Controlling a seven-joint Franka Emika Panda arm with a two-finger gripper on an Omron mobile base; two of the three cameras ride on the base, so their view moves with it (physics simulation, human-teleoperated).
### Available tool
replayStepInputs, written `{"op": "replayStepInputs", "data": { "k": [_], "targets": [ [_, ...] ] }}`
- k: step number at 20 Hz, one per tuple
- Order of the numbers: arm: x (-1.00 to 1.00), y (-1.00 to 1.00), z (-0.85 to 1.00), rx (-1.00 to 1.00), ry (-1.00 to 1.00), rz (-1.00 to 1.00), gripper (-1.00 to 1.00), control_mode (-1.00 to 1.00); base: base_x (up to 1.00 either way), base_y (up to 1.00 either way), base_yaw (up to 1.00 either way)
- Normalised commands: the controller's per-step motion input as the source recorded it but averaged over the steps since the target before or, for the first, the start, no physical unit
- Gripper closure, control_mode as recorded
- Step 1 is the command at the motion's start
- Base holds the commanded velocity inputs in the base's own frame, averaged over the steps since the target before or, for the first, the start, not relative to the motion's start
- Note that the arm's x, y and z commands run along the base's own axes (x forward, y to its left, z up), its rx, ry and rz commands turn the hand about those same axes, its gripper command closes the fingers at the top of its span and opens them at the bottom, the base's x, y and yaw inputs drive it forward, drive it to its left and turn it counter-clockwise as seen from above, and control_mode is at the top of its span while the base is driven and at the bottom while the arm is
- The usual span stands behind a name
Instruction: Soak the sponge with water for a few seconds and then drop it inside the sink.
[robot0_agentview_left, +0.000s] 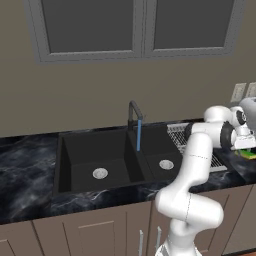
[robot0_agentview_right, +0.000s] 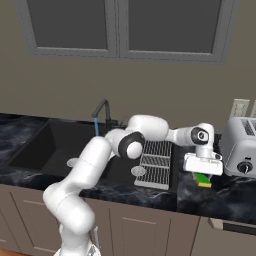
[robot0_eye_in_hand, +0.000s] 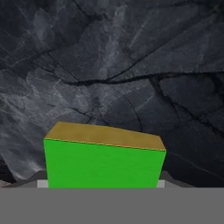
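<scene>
pincer (robot0_agentview_right: 202, 175) pinching sponge (robot0_agentview_right: 202, 179) just above table (robot0_agentview_right: 225, 195), right of rack; carry it level left to the water (robot0_agentview_right: 96, 127), grip firm.

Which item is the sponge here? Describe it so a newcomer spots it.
Start at the black sink, pass the wire drying rack toward the toaster. Under the gripper, over dark marble counter, is the sponge: the only bright green-and-yellow block.

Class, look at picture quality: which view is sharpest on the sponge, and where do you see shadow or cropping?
Hand view: the sponge looks crisp, evenly lit, no glare. Right base view: small and soft, with shadow beneath it. Left base view: cut by the frame edge.
</scene>
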Motion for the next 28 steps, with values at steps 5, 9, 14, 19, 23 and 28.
{"op": "replayStepInputs", "data": {
  "k": [5,9,14,19,23,28],
  "targets": [
    [0.00,0.00,0.05,0.12,-0.14,0.00,1.00,-1.00,0.00,0.00,0.00],
    [0.00,0.00,0.28,0.34,-0.36,0.00,1.00,-1.00,0.00,0.00,0.00],
    [0.00,0.10,0.24,0.25,-0.31,0.00,1.00,-1.00,0.00,0.00,0.00],
    [0.00,0.43,0.70,0.05,-0.08,-0.02,1.00,-1.00,0.00,0.00,0.00],
    [0.00,0.83,0.79,0.00,0.00,-0.02,1.00,-1.00,0.00,0.00,0.00],
    [0.00,1.00,0.39,0.00,-0.07,-0.08,1.00,-1.00,0.00,0.00,0.00]
  ]
}}
